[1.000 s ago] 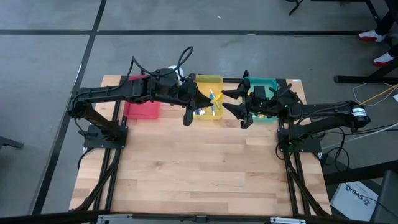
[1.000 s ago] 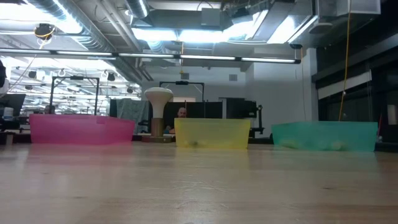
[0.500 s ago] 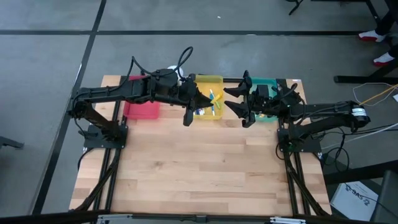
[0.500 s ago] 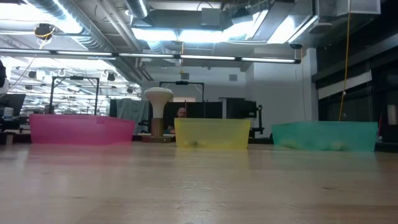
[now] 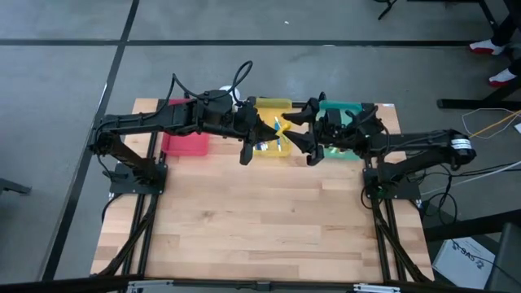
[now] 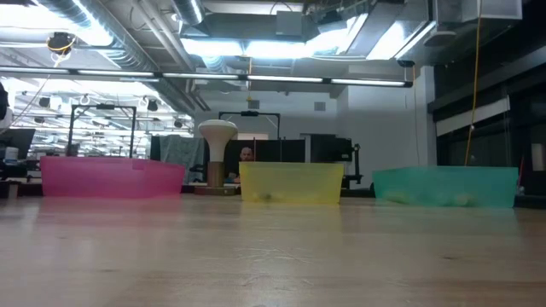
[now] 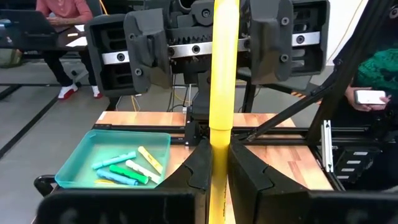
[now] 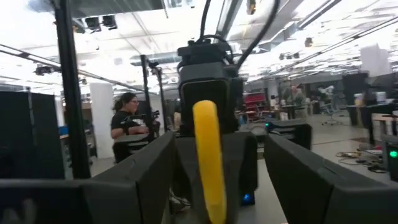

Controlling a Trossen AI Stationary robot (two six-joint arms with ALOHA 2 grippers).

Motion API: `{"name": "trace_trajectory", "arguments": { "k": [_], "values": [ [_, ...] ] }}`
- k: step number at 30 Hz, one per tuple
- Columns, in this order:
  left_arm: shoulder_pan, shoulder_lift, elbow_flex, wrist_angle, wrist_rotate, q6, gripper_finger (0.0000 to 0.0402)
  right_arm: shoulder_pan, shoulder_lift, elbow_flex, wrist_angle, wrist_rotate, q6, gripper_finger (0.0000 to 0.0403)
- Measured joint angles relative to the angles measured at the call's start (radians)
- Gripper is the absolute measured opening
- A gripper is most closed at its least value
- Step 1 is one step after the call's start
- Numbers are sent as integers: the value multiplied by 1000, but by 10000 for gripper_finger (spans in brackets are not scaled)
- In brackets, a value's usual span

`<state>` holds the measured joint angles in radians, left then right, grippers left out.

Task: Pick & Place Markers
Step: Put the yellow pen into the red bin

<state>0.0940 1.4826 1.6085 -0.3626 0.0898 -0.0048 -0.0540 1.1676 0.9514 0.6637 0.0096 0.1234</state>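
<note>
marker: yellow marker (image 7: pixel 222 68), light, stiff, slick plastic
left gripper (image 7: pixel 213 163): jaws pinching its lower end
right gripper (image 5: pixel 303 135): jaws spread around the marker's free end
hold: near the lower end, most of it sticking out

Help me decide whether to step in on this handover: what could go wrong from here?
1. The left gripper is shut on the yellow marker, and the right gripper faces it open. If the left lets go too early, the marker would likely drop.
2. The two grippers are close together, so pushing further in may knock them together.
</note>
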Motion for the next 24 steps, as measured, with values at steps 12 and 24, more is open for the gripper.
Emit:
{"name": "trace_trajectory", "arguments": {
  "k": [12, 24],
  "values": [
    [10, -11, 0, -69, -19, 0, 25, 0, 12, 14, -10, -13, 0, 241],
    [68, -90, 1, -272, -83, 5, 25, 0, 10, 14, -13, -11, 4, 241]
  ]
}}
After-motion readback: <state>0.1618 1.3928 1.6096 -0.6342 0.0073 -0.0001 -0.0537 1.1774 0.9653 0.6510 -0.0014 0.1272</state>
